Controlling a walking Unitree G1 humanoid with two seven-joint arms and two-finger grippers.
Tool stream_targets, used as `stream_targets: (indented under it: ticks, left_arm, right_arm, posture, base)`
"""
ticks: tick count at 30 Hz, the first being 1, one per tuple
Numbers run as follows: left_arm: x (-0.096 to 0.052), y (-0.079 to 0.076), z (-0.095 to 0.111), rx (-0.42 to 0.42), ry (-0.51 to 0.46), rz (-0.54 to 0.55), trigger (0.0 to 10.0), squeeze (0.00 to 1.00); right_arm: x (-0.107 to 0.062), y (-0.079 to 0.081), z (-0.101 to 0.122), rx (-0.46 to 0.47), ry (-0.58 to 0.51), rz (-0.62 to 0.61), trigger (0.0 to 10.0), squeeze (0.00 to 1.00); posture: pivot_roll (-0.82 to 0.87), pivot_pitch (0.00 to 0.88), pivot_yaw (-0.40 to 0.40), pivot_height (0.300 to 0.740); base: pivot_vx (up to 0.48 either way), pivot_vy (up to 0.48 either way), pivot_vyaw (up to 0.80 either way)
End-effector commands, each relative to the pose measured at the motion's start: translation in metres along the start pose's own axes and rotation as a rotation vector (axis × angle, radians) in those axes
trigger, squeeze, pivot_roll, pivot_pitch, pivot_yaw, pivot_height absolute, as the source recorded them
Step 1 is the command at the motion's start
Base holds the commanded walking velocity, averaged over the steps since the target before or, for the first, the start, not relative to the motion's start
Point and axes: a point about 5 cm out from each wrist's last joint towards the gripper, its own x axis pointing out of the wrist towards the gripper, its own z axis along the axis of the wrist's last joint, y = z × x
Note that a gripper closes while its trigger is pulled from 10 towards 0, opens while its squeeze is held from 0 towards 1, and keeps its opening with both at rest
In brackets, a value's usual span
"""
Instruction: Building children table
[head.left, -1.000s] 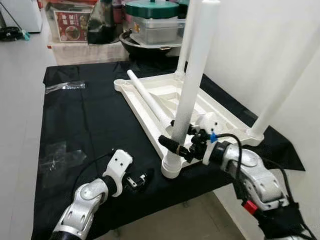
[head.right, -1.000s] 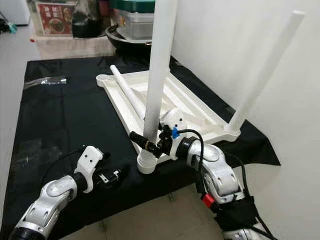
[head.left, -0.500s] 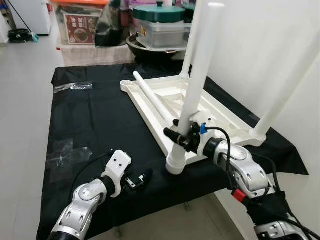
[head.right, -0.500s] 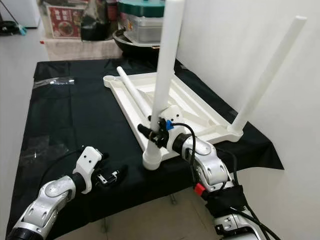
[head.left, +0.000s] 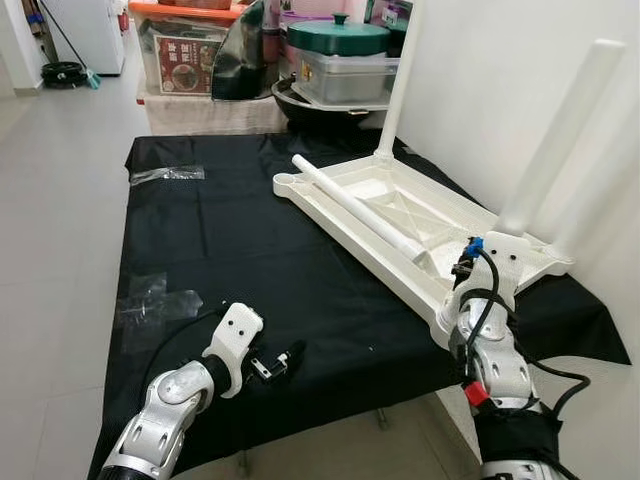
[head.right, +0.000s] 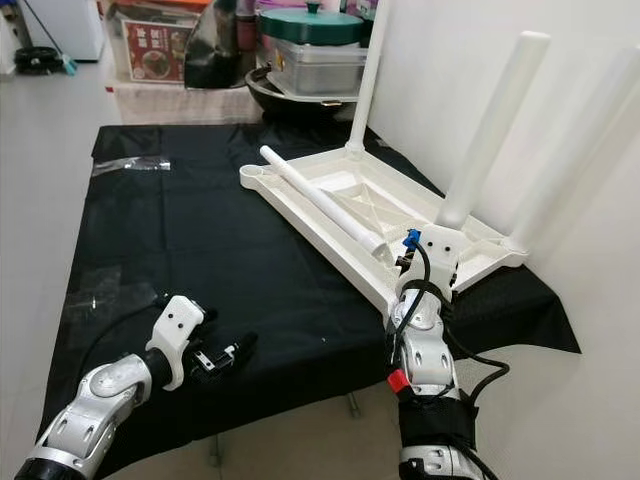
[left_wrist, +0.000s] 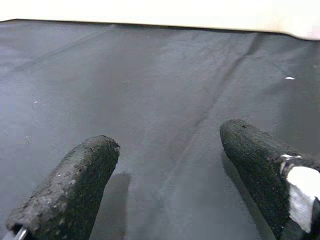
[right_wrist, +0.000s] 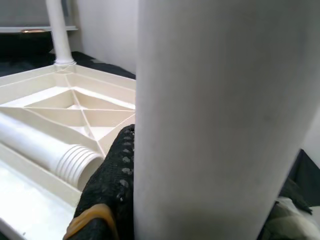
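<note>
The white children's table top (head.left: 385, 190) lies upside down on a black cloth (head.left: 220, 250). White legs stand up from its far corner (head.left: 400, 80) and its right corner (head.right: 575, 150). A loose leg (head.left: 355, 208) lies across the top. A third upright leg (head.left: 555, 140) rises from the near corner. My right gripper (head.right: 432, 252) is shut on this leg low down; in the right wrist view the leg (right_wrist: 210, 125) sits against a black finger (right_wrist: 117, 175). My left gripper (head.left: 275, 362) rests open on bare cloth, fingers (left_wrist: 75, 185) apart.
Clear plastic wrappers (head.left: 165, 175) (head.left: 150, 298) lie on the cloth at the left. Storage boxes (head.left: 185, 60) and a green-lidded container (head.left: 335, 65) stand behind the table. A white wall (head.left: 520, 60) runs close along the right. Tiled floor (head.left: 55, 200) lies to the left.
The whole view has shifted as the camera moved. My right forearm has swung from the right side to upright in front of the near leg, still holding it. The left gripper stays put.
</note>
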Motion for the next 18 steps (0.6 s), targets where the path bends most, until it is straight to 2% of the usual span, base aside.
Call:
stream_targets:
  ticks: [1, 2, 3, 4, 5, 6, 7, 8, 9, 10, 11, 12, 13, 14, 16, 17, 18]
  left_arm:
    - [0.000, -0.004, -0.001, 0.004, -0.003, -0.011, 10.0, 0.00]
    - [0.000, -0.004, -0.001, 0.004, -0.003, -0.011, 10.0, 0.00]
    - [-0.001, -0.004, -0.001, 0.003, -0.003, -0.009, 10.0, 0.00]
    - [-0.001, -0.004, -0.001, 0.003, -0.003, -0.009, 10.0, 0.00]
    - [-0.001, -0.004, -0.002, 0.002, -0.003, -0.008, 10.0, 0.00]
    - [-0.001, -0.004, -0.002, 0.002, -0.003, -0.008, 10.0, 0.00]
    - [-0.002, -0.004, -0.002, 0.000, -0.002, -0.007, 10.0, 0.00]
    - [-0.002, -0.004, -0.002, 0.000, -0.002, -0.007, 10.0, 0.00]
    - [-0.002, -0.003, -0.002, -0.001, -0.003, -0.006, 10.0, 0.00]
    - [-0.002, -0.003, -0.002, -0.001, -0.003, -0.006, 10.0, 0.00]
    - [-0.002, -0.003, -0.002, -0.001, -0.003, -0.006, 10.0, 0.00]
    - [-0.002, -0.003, -0.002, -0.001, -0.003, -0.007, 10.0, 0.00]
    - [-0.002, -0.003, -0.001, 0.000, -0.003, -0.009, 10.0, 0.00]
    - [-0.002, -0.003, -0.001, 0.000, -0.003, -0.009, 10.0, 0.00]
    - [-0.001, -0.003, -0.001, 0.003, -0.003, -0.011, 10.0, 0.00]
    - [-0.001, -0.003, -0.001, 0.003, -0.003, -0.011, 10.0, 0.00]
    - [0.000, -0.002, -0.001, 0.004, -0.003, -0.011, 10.0, 0.00]
  right_arm:
    - [0.001, 0.002, -0.013, -0.072, 0.077, -0.015, 10.0, 0.00]
    - [0.001, 0.002, -0.013, -0.072, 0.077, -0.015, 10.0, 0.00]
    - [0.001, 0.012, -0.006, -0.035, 0.057, 0.048, 10.0, 0.24]
    - [0.001, 0.012, -0.006, -0.035, 0.057, 0.048, 10.0, 0.24]
    - [0.001, 0.017, 0.001, 0.008, 0.028, 0.079, 10.0, 1.00]
    - [0.001, 0.017, 0.001, 0.008, 0.028, 0.079, 10.0, 1.00]
    - [-0.006, 0.036, 0.044, 0.227, -0.147, 0.372, 10.0, 0.00]
    - [-0.006, 0.036, 0.044, 0.227, -0.147, 0.372, 10.0, 0.00]
    - [-0.016, 0.045, 0.069, 0.339, -0.260, 0.585, 10.0, 0.00]
    - [-0.020, 0.048, 0.073, 0.362, -0.267, 0.662, 10.0, 0.00]
    - [-0.020, 0.048, 0.073, 0.362, -0.267, 0.662, 10.0, 0.00]
    - [-0.027, 0.049, 0.077, 0.355, -0.274, 0.794, 10.0, 0.00]
    - [-0.038, 0.049, 0.080, 0.310, -0.295, 0.967, 10.0, 0.00]
    - [-0.038, 0.049, 0.080, 0.310, -0.295, 0.967, 10.0, 0.00]
    - [-0.054, 0.050, 0.080, 0.234, -0.289, 1.199, 10.0, 0.00]
    - [-0.054, 0.050, 0.080, 0.234, -0.289, 1.199, 10.0, 0.00]
    - [-0.062, 0.050, 0.078, 0.178, -0.278, 1.291, 10.0, 0.00]
  posture:
    - [0.03, 0.000, -0.124, 0.740]
    - [0.03, 0.000, -0.124, 0.740]
    - [0.03, 0.000, -0.124, 0.740]
    - [0.03, 0.000, -0.124, 0.740]
    - [0.03, 0.000, -0.124, 0.740]
    - [0.03, 0.000, -0.124, 0.740]
    - [0.02, 0.000, -0.125, 0.740]
    - [0.02, 0.000, -0.125, 0.740]
    - [0.02, 0.000, -0.125, 0.740]
    - [0.02, 0.000, -0.125, 0.740]
    - [0.02, 0.000, -0.125, 0.740]
    - [0.02, 0.000, -0.117, 0.740]
    - [0.02, 0.000, -0.115, 0.740]
    - [0.02, 0.000, -0.115, 0.740]
    - [0.01, 0.000, -0.112, 0.740]
    - [0.01, 0.000, -0.112, 0.740]
    - [0.01, 0.000, -0.112, 0.740]
  base:
    - [0.000, 0.000, 0.00]
    - [0.000, 0.000, 0.00]
    - [0.000, 0.000, 0.00]
    - [0.000, 0.000, 0.00]
    - [0.000, 0.000, 0.00]
    - [0.000, 0.000, 0.00]
    - [0.000, 0.000, 0.00]
    - [0.000, 0.000, 0.00]
    - [0.000, 0.000, 0.00]
    - [0.000, 0.000, 0.00]
    - [0.000, 0.000, 0.00]
    - [0.000, 0.000, 0.00]
    - [0.000, 0.000, 0.00]
    - [0.000, 0.000, 0.00]
    - [0.000, 0.000, 0.00]
    - [0.000, 0.000, 0.00]
    - [0.000, 0.000, 0.00]
